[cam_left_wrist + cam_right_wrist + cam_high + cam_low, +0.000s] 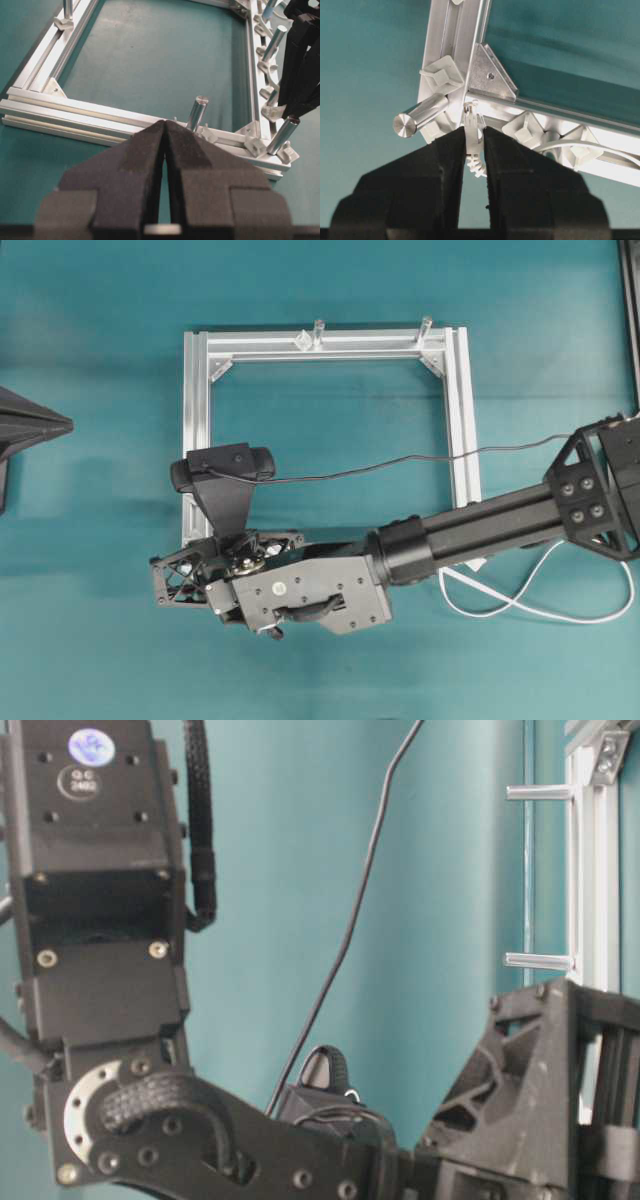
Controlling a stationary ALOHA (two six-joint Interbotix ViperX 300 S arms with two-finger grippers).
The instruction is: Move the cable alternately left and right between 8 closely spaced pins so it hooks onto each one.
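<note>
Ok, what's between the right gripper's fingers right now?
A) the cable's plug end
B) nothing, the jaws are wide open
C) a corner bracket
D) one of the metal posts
A: in the right wrist view the right gripper pinches the clear plug end of the cable at the frame corner; the metal post sits free beside it.

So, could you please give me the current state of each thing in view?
right gripper: shut on the cable's plug end, at the frame's corner
left gripper: shut, empty, clear of the frame
cable: loose loop on the table beside the frame
frame: flat on the table
pins: upright on the rails
</note>
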